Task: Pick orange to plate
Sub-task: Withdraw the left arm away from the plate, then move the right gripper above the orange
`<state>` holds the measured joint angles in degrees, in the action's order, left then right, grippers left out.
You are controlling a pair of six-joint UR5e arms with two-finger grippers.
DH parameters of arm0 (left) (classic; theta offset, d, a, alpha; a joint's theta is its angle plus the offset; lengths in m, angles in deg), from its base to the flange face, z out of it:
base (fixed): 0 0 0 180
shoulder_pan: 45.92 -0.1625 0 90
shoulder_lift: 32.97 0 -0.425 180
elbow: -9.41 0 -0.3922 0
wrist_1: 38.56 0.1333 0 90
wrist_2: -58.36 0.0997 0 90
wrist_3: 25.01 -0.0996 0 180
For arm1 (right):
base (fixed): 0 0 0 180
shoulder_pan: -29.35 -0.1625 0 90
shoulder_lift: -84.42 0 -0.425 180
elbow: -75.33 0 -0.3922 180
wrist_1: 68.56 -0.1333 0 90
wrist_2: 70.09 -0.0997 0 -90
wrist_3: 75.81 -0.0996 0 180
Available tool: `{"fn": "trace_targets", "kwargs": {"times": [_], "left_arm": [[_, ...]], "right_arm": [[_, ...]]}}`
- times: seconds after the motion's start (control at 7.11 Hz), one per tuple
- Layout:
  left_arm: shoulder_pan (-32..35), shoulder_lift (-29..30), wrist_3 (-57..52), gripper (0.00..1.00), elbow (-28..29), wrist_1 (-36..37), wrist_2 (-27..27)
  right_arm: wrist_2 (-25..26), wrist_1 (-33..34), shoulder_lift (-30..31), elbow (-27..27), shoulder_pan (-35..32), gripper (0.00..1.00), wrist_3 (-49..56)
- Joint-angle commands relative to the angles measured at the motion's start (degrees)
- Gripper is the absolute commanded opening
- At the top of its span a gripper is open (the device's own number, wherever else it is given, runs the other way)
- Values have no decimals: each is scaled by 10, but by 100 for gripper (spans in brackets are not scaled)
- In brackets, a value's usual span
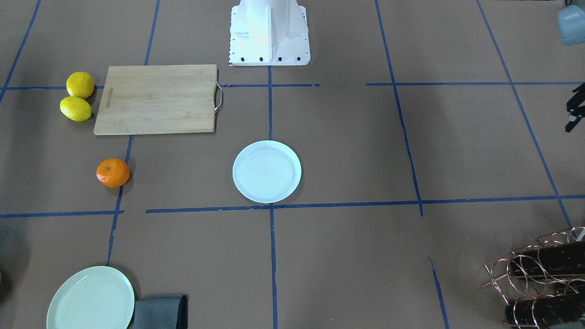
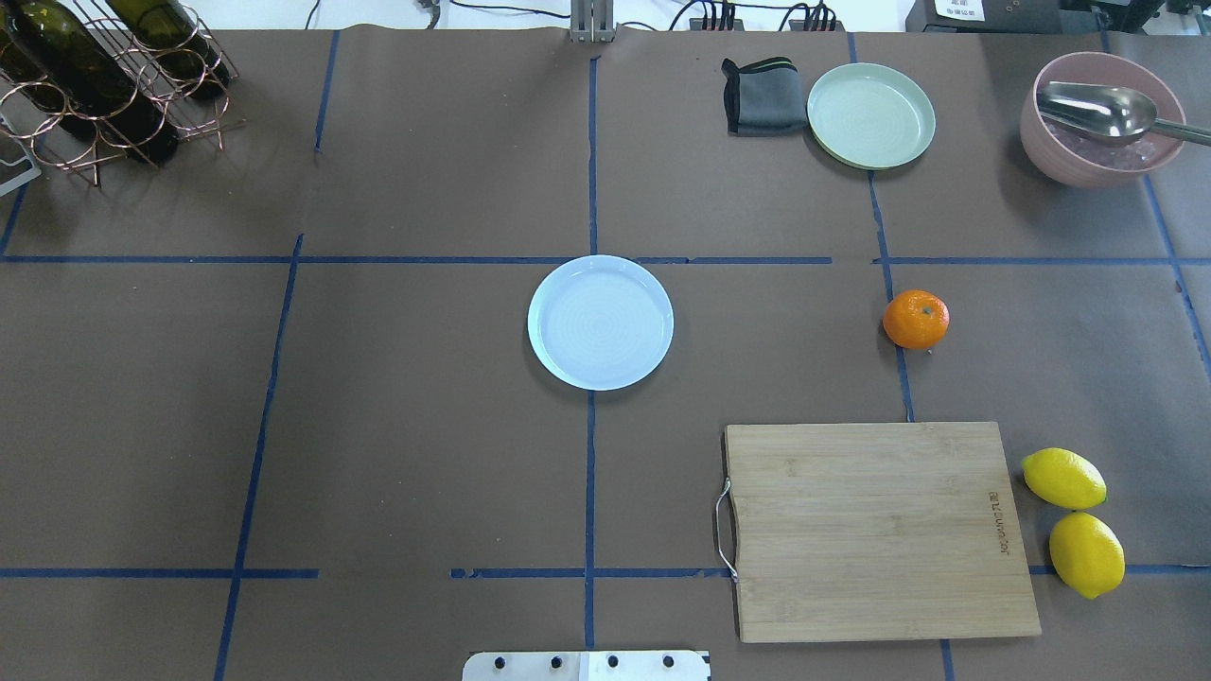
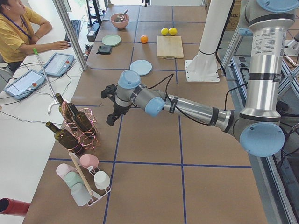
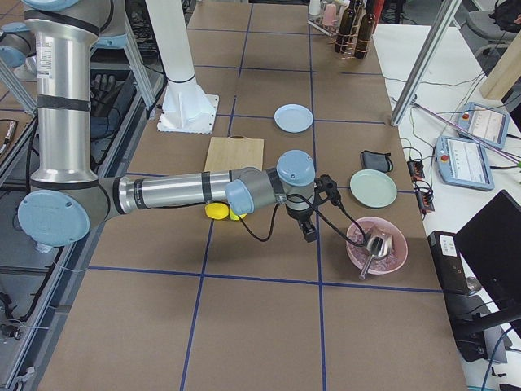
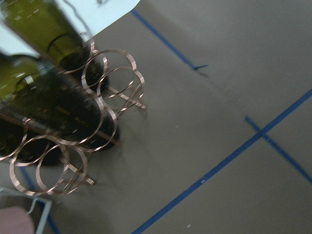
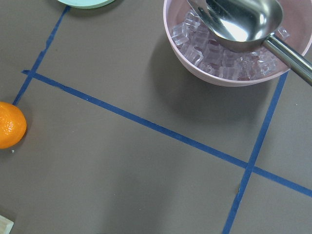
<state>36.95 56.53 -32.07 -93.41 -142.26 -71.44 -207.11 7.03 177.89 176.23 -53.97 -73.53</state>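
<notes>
Orange [image 2: 916,319] near outstretched right arm [image 4: 163,192]

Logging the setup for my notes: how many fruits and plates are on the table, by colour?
Small round bright orange fruit: 1
Oval yellow lemons: 2
Round white shallow plate: 1
Round pale green plate: 1
Total: 5

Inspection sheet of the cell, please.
Surface: brown paper table, blue tape grid.
Job's things: orange on the table, apart from the plate; plate bare, mid-table.
Clutter: cutting board, two lemons, green plate, grey cloth, pink bowl with ice and scoop, bottle rack, cup rack.
Grippers: left gripper near the bottle rack, right gripper near the bowl; both above the table, open.
Cables: loose loop at each wrist; cords along the far table edge.
Surroundings: operator seated beside the table, with pendants.
</notes>
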Motion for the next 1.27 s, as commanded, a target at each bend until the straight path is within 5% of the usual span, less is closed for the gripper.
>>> {"fn": "trace_targets", "kwargs": {"times": [0.0,0.56,0.99,1.13], "left_arm": [[39,-26,-75,100,64,77,-11],[120,-59,-70,100,57,141,-54],[120,-57,-70,100,65,143,-55],[121,-57,-70,100,58,143,-55]], "right_arm": [[0,0,1,0,0,100,0],[-2,1,1,14,0,100,-24],[19,-1,-62,49,113,100,-208],[67,-1,-93,54,173,100,-234]]}}
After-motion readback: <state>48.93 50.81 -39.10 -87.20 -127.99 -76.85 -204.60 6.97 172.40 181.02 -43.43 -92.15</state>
